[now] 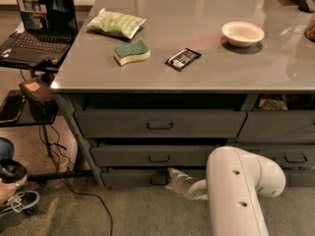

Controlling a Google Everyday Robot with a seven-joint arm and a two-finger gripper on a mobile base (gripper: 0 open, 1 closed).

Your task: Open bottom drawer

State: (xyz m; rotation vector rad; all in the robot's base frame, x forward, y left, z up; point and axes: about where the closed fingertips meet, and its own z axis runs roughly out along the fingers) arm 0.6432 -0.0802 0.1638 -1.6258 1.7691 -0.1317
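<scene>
Camera view: the bottom drawer sits lowest in the left stack under the worktop, just above the floor. Its low front runs left to right. It looks shut or all but shut, with its front about level with that of the middle drawer above it. Its handle is a small dark loop at the centre of the front.

The tool is down at the same height, at the end of the white arm, which reaches in from the lower right. Its tip lies just right of the handle and points left and in towards the front, so the handle is to the tool's left and a little beyond it. The tip seems to touch or nearly touch the front, though in this shadow I cannot be sure whether it has caught the loop. Whether the tool is clenched or released I cannot tell.

The coming move probably turns on that small sideways offset. The tool has to be on the loop before any pull, and the pull should run straight out from the front, towards the camera, square to the drawer's long axis. The right stack lies on the far side of the arm and is not wanted
</scene>
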